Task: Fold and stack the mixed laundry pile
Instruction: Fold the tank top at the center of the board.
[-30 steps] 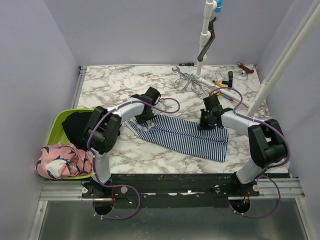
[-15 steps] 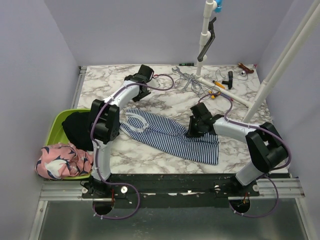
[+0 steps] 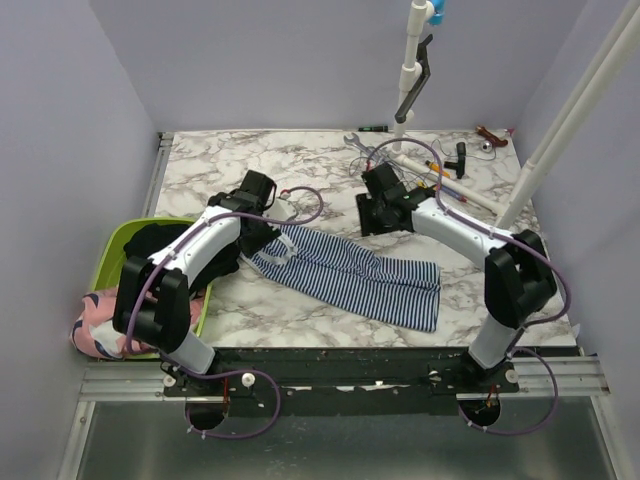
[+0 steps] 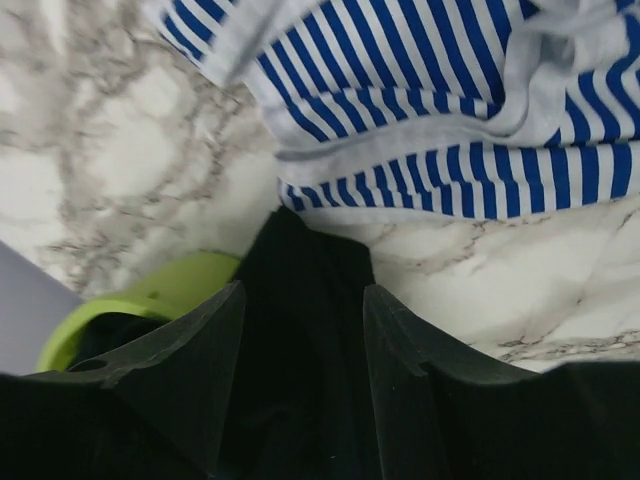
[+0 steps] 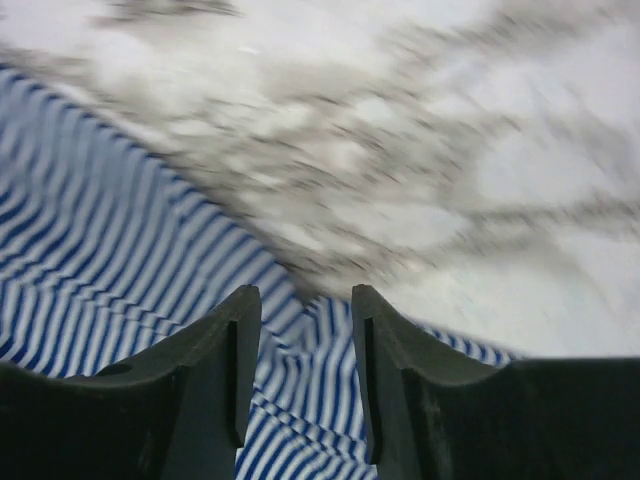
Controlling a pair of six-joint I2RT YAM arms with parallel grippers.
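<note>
The navy-and-white striped garment (image 3: 350,275) lies spread flat across the middle of the marble table; it also shows in the left wrist view (image 4: 450,120) and the right wrist view (image 5: 120,250). The black garment (image 3: 155,250) sits in the lime green basin and spills over its rim onto the table (image 4: 310,300). The pink shark-print garment (image 3: 115,325) hangs at the basin's near end. My left gripper (image 3: 258,232) (image 4: 303,295) is open, its jaws over the black garment's edge beside the striped garment's left end. My right gripper (image 3: 375,218) (image 5: 305,295) is open above the striped garment's far edge.
The lime green basin (image 3: 108,250) (image 4: 160,295) stands at the table's left edge. A wrench, cables and small tools (image 3: 400,160) lie at the far right. A white pole (image 3: 410,70) rises at the back, and a slanted white pipe (image 3: 560,130) crosses the right side.
My left arm swung from the far side of the table back to the basin's rim. My right gripper lifted off the striped garment and moved toward its far edge. The garment stayed spread.
</note>
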